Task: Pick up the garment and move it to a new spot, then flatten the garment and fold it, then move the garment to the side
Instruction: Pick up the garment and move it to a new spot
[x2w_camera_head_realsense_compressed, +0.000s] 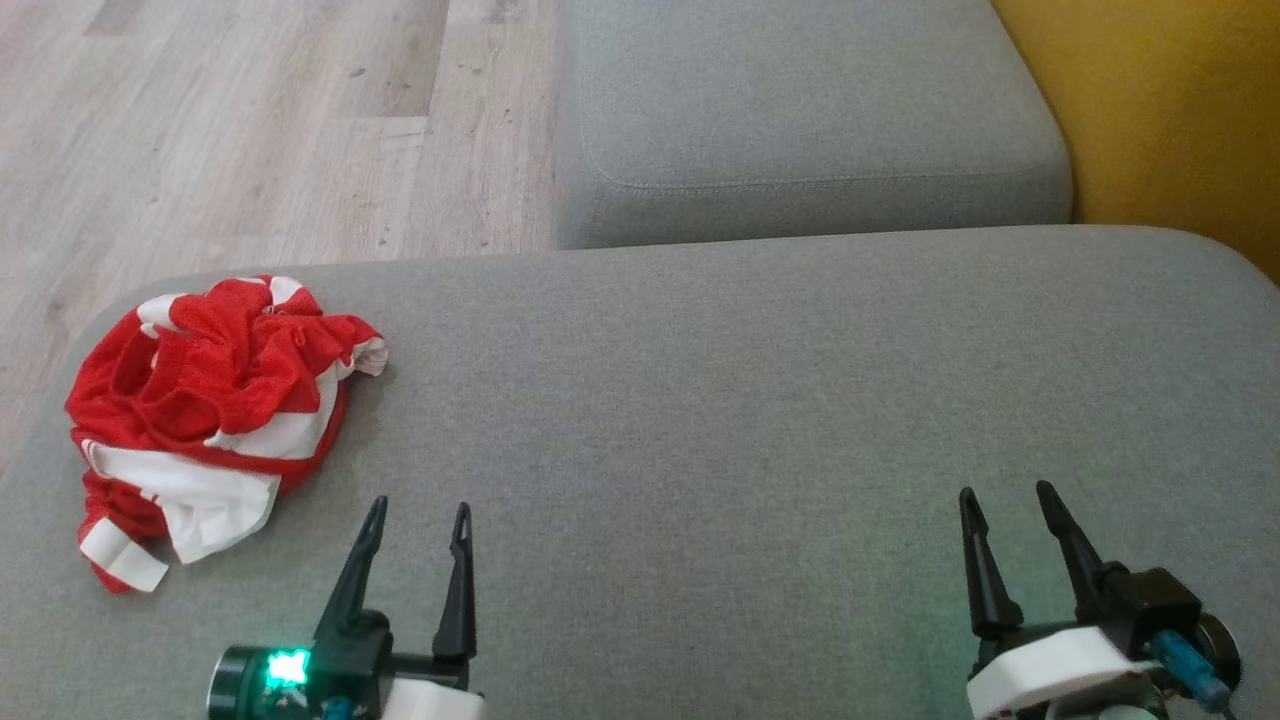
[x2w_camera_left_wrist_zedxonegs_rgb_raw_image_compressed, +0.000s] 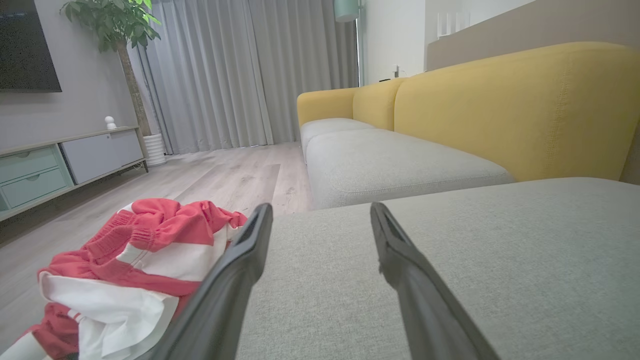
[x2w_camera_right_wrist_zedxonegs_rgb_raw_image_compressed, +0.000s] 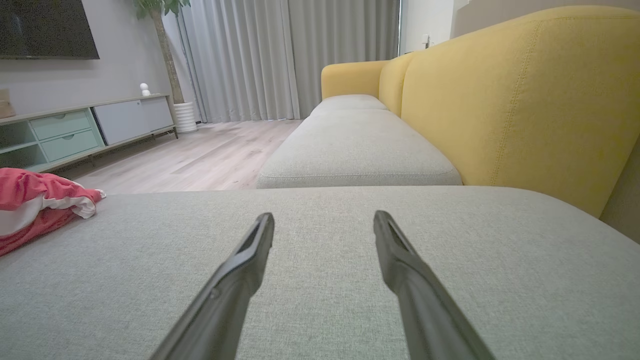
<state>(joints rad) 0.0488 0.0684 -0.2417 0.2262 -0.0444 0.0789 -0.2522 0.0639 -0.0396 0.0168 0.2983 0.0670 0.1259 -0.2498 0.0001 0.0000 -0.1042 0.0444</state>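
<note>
Garment (x2w_camera_head_realsense_compressed: 215, 420), perhaps shorts, bunched beside spread left gripper (x2w_camera_head_realsense_compressed: 420, 505); right gripper (x2w_camera_head_realsense_compressed: 1005, 490) spread

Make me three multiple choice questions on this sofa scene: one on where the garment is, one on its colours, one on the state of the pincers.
1. Where does the garment lie?
A. on the wooden floor
B. on the grey cushion, toward the robot's left
C. on the yellow backrest

2. What colours is it?
A. blue and white
B. all black
C. red and white

3. How are the left pincer and right pincer?
A. both open, holding nothing
B. left shut on the garment
C. both shut

Answers: B, it sits crumpled on the cushion beside the left pincer; C, red cloth with white bands; A, each pair of fingers stands apart over bare fabric.
</note>
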